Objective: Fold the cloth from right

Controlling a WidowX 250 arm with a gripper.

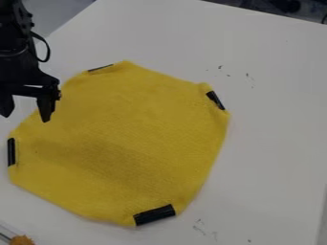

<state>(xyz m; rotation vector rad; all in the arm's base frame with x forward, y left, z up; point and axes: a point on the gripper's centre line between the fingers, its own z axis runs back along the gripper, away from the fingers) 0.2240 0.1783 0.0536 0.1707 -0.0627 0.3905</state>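
So the yellow fabric cloth [127, 129] is lying spread out on the white table [275, 143], kinda many-sided, with black strips [154, 215] at four spots around its edge. The black two-finger gripper [26, 116] hangs over by the cloth's upper-left edge, jaws pretty wide apart. Bottom left corner's got some orange thing [22, 240], can't tell what.

a white tabletop [275, 143] bears dark specks [220, 67], a grey surface [56, 13] beyond.
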